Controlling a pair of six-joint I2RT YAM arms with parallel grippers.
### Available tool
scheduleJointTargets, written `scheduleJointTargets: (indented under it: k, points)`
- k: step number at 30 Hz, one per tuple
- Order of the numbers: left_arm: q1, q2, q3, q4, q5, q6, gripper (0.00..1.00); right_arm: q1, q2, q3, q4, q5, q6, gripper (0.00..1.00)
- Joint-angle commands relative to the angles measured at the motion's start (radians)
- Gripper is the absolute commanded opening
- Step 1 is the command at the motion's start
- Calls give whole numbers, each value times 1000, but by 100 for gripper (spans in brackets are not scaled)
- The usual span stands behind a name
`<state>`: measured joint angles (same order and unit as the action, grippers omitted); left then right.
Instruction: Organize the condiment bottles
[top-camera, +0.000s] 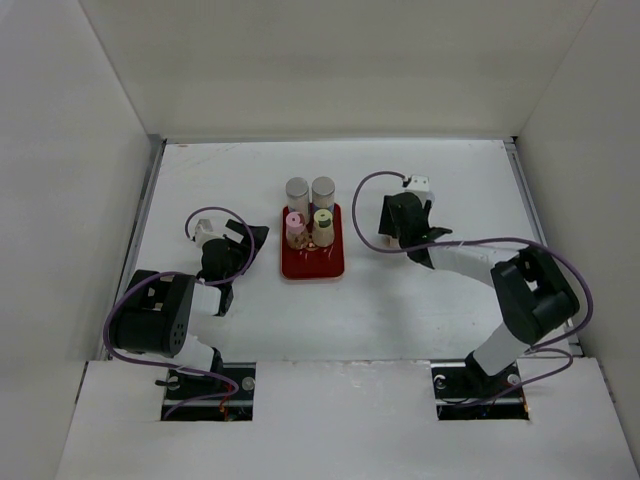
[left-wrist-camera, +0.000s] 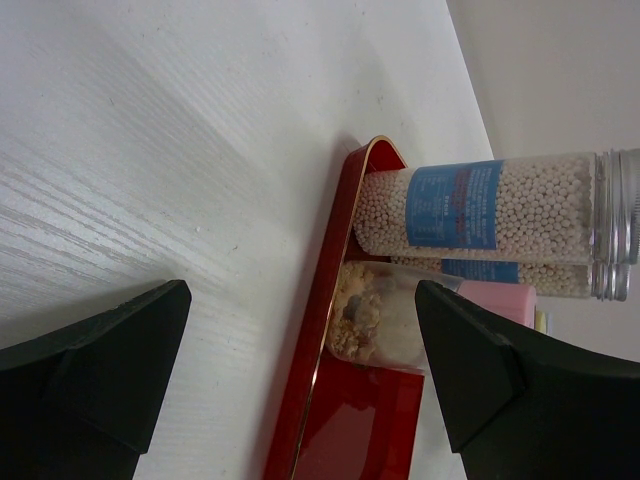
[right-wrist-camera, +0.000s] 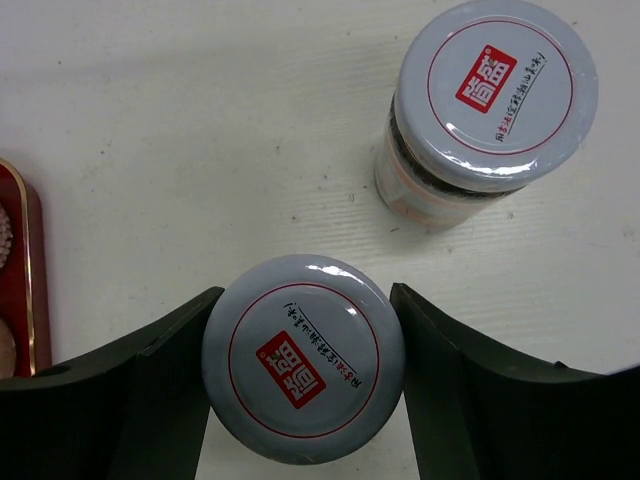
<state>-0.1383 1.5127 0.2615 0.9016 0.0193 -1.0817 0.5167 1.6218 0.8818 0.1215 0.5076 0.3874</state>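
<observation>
1. The right gripper (right-wrist-camera: 305, 295) is clasping a squat white-lidded jar (right-wrist-camera: 303, 358) on the table, right of the red tray (top-camera: 313, 266), probably to carry it across.
2. Its twin jar (right-wrist-camera: 485, 95) is waiting just beside it.
3. The left gripper (left-wrist-camera: 302, 295) is hanging open and empty, left of the tray, where four bottles (top-camera: 322, 190) are already standing.

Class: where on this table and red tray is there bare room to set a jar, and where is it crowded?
Free: the red tray's near half, before its four bottles; the table between tray and arm bases. Crowded: the tray's far half, and right of it, where the right tool grips one white-lidded jar beside another jar.
</observation>
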Motion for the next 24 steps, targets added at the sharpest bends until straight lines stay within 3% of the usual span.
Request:
scheduleJointTargets:
  k: [1,9,16,24]
  points:
    - [1,-2,5,25,10,0,100,12,-92,-10,49,43,4,56]
    - [-2,0,8,25,1,0,100,248,-244,14,3,-3,-32,58]
    - [4,-46,-5,14,-2,0,100,479,-53,186,93,-14,-36,59]
    - [13,-55,-11,13,-4,2,100,516,156,336,156,-21,-61,59]
